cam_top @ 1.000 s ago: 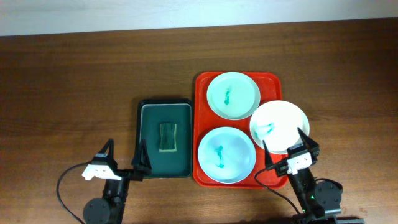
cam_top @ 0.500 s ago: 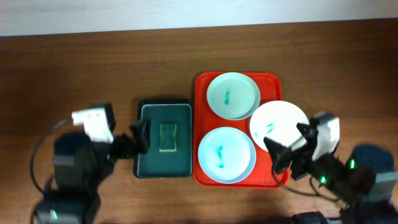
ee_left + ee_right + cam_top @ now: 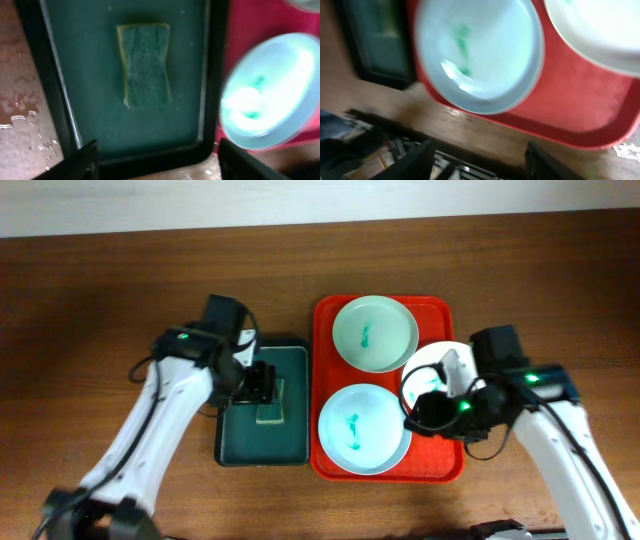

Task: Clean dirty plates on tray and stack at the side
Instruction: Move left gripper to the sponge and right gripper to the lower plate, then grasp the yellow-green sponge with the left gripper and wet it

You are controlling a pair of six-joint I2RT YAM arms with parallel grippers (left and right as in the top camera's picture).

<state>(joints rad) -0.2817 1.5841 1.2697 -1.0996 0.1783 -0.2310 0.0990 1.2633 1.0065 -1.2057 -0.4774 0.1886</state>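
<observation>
Overhead: smeared plates [image 3: 374, 333] on red tray [image 3: 326, 314]

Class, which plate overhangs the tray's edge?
The white plate, over the red tray's right rim; the mint green plate and pale blue plate lie inside.

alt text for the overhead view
On a wooden table, the left gripper is over a sponge in a dark green tray, and the right gripper is over the white plate on a red tray. The tray also holds a mint green plate and a pale blue plate, all smeared teal.
</observation>
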